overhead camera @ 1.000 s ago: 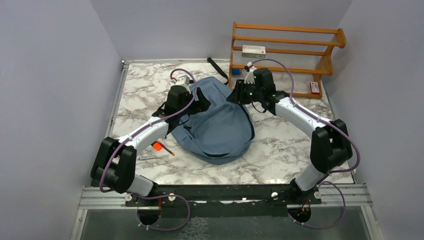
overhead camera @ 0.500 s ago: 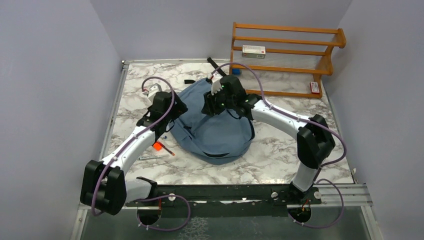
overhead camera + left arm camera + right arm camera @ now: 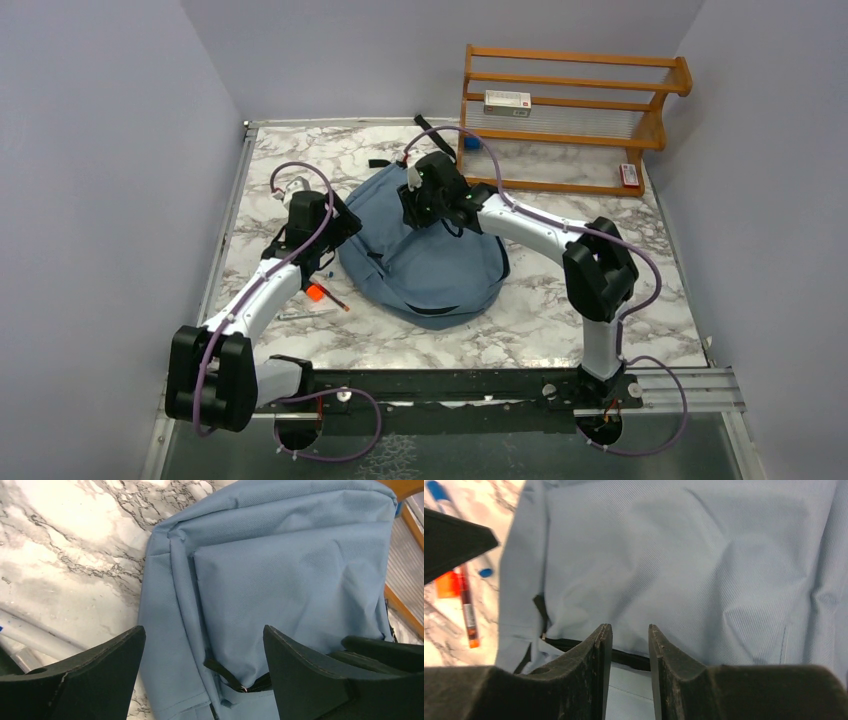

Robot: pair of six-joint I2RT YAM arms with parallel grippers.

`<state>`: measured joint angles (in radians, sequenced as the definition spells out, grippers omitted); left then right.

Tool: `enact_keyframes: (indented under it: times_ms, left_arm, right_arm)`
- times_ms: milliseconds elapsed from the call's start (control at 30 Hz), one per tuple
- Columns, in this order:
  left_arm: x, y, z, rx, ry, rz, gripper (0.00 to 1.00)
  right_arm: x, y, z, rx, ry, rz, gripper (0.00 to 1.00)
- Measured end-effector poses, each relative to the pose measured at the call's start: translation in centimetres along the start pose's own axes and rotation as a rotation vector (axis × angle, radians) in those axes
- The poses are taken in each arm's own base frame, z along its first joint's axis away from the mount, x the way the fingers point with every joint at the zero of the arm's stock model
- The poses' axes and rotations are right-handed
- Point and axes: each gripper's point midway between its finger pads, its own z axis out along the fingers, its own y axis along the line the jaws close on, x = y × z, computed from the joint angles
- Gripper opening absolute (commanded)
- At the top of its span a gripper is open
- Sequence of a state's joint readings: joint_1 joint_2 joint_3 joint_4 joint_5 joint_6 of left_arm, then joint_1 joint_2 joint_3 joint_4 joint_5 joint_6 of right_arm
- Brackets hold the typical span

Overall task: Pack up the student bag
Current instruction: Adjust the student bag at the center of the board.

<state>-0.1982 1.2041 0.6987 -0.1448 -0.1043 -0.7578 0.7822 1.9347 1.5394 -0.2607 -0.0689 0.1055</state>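
Note:
The student bag (image 3: 430,255), a dusty-blue fabric backpack, lies flat in the middle of the marble table, and one black strap (image 3: 432,135) trails off its far end. My left gripper (image 3: 338,224) hovers at the bag's left edge, jaws wide open and empty. In the left wrist view the gripper (image 3: 202,645) frames the bag's seam and a black zipper pull (image 3: 225,672). My right gripper (image 3: 416,212) is over the bag's upper part. In its wrist view the right gripper (image 3: 630,632) shows a narrow gap with nothing in it, above the dark zipper line (image 3: 569,643).
A red pen (image 3: 468,612), an orange piece (image 3: 315,292) and a pale pen (image 3: 305,314) lie left of the bag. A wooden rack (image 3: 575,110) stands at the back right with a white box (image 3: 507,99) on it. Grey walls close in both sides.
My left arm has drawn back leftward off the bag to its edge. My right arm has swung left from near the rack to above the bag, its jaws a little narrower.

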Motion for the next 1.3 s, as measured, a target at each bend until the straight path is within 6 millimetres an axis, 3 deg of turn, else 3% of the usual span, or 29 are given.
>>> enact_keyframes:
  times_ms: [267, 367, 600, 1033, 1300]
  left_arm:
    - [0.2, -1.0, 0.0, 0.066, 0.013, 0.047, 0.84]
    - [0.3, -1.2, 0.2, 0.078, 0.018, 0.061, 0.84]
    - [1.1, -1.2, 0.6, 0.091, 0.051, 0.086, 0.84]
    - [1.7, -2.3, 0.3, 0.181, 0.085, 0.181, 0.85]
    - [1.9, -3.0, 0.0, 0.238, 0.097, 0.266, 0.85]
  right_arm:
    - [3.5, -1.8, 0.5, 0.108, 0.094, 0.059, 0.31]
    - [6.0, -2.1, 0.2, 0.126, 0.129, 0.095, 0.30]
    - [7.2, -1.9, -0.8, 0.122, 0.054, 0.200, 0.29]
    - [6.7, -1.9, -0.5, 0.128, -0.057, 0.335, 0.48]
    - [5.3, -1.9, 0.2, 0.024, -0.080, 0.458, 0.52]
